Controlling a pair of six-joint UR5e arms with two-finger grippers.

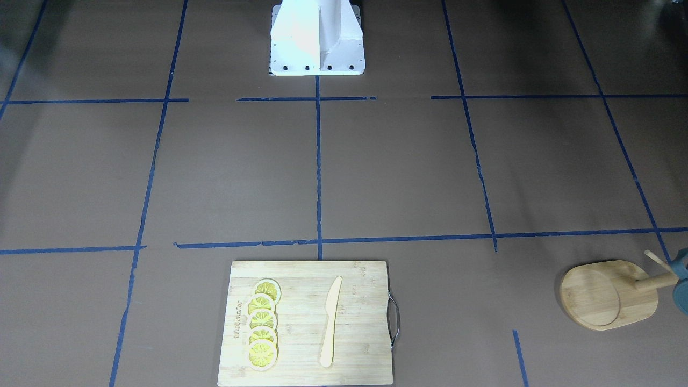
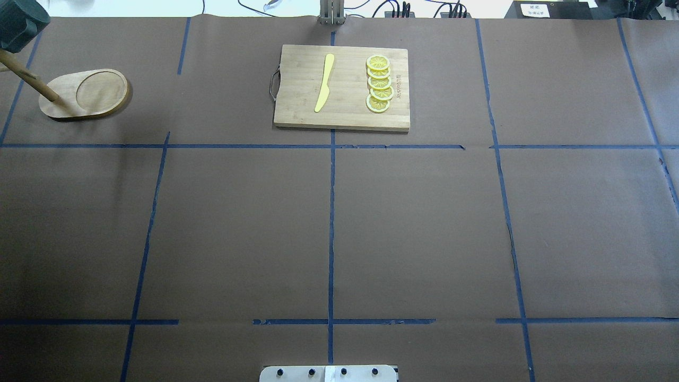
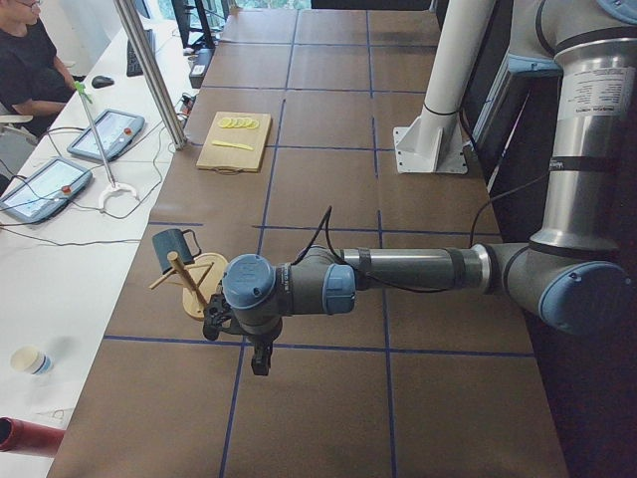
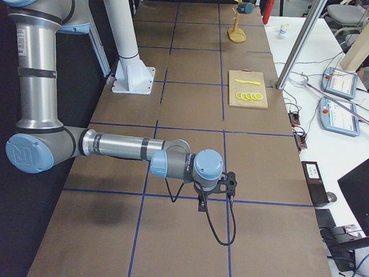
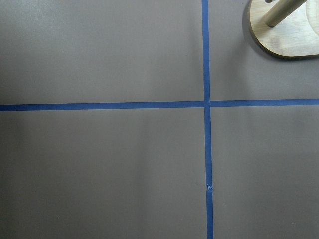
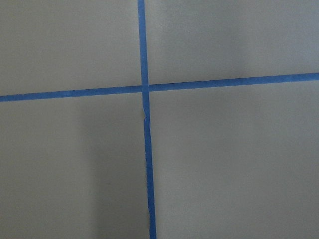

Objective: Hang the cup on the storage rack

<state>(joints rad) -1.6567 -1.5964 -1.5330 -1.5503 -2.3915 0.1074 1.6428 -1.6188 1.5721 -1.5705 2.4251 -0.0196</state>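
At table's far-left corner, cup (image 3: 171,248) hangs on a peg of storage rack (image 3: 211,271). Judged rigid, light, glaze-slick, chippable; best hold is rim wall or handle. Left gripper (image 3: 261,360) and right gripper (image 4: 202,204): opening cannot be told.

Robotics lab: blue-taped grid table (image 2: 424,212), teach pendants (image 3: 105,134) alongside.

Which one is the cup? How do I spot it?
On the brown table, go to the far corner on the robot's left, where the wooden storage rack stands. The cup hangs on a peg there, dark teal against pale wood.
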